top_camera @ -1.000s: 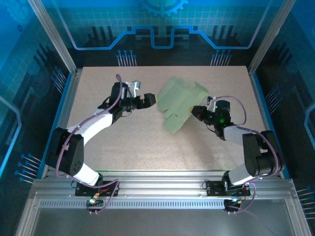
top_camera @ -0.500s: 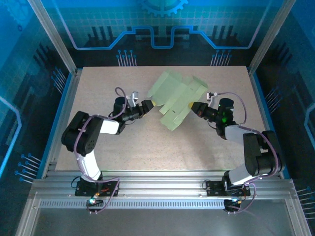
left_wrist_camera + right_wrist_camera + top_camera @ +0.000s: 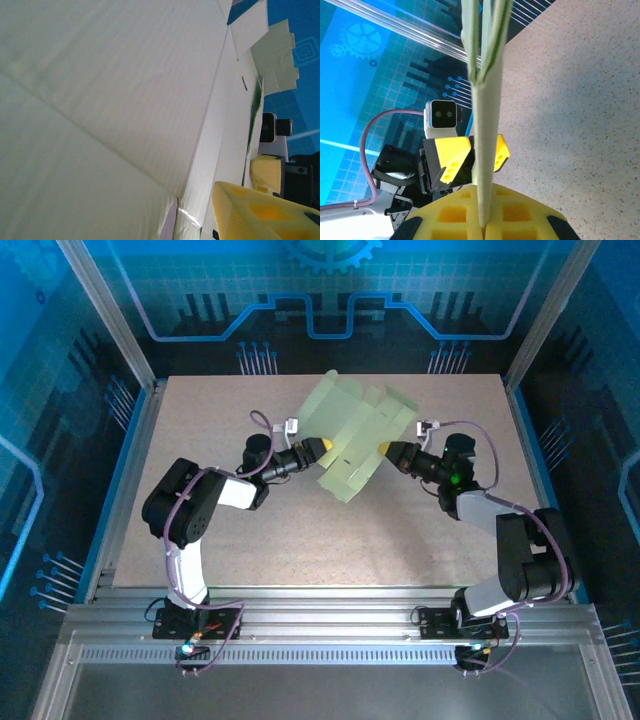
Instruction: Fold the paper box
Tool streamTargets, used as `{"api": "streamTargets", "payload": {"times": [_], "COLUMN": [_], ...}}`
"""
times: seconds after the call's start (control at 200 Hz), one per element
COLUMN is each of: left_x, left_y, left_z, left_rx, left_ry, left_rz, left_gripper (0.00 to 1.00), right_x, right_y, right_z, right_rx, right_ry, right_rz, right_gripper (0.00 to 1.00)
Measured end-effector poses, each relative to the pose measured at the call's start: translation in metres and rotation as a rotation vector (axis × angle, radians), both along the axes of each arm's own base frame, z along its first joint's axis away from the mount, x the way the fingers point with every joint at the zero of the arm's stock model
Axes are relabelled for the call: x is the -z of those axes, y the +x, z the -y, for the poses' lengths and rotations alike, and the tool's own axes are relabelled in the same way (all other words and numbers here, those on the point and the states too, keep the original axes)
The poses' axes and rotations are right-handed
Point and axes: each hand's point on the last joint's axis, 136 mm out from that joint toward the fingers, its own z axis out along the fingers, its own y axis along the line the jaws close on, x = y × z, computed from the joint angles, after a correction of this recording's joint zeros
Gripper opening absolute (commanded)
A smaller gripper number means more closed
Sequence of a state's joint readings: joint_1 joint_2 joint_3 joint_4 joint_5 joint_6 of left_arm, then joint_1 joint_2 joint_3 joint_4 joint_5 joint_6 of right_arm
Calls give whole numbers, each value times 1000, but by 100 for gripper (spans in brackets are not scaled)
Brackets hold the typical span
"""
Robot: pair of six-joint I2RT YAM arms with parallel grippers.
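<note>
My left tool (image 3: pixel 322 445) has swung in, jaws narrowing astride the edge of the paper box (image 3: pixel 355 435); whether it grips yet, I cannot tell. My right tool (image 3: pixel 383 449) clamps the card, so folding seems near.

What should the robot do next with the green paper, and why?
Probably squeeze the left claw firmly onto the paper box. The right claw pinches the opposite edge, and the sheet is held up off the table between them. The left claw's fingers sit on either side of the card, but a firm grip isn't clear. Holding both sides should let it fold a flap.
</note>
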State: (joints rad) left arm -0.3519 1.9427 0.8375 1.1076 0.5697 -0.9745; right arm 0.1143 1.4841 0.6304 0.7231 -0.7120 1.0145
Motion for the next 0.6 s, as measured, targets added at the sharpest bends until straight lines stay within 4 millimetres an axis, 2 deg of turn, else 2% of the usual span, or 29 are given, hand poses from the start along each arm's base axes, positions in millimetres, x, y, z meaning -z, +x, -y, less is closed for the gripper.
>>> {"api": "streamTargets", "payload": {"times": [0.14, 0.47, 0.6], "left_x": [-5, -7, -11], "left_y": [1, -8, -12], "left_z": [1, 13, 17], "left_rx": [4, 45, 59], "left_ry": [-9, 22, 45], "left_rz": [14, 78, 118], "left_gripper": [38, 38, 24], "right_x": [1, 3, 4], "right_y": [0, 3, 4], "right_z": [0, -5, -5], "right_rx": [0, -27, -27], "right_ry": [7, 24, 25], "right_rz": [-14, -42, -52], "right_gripper": [0, 0, 0]}}
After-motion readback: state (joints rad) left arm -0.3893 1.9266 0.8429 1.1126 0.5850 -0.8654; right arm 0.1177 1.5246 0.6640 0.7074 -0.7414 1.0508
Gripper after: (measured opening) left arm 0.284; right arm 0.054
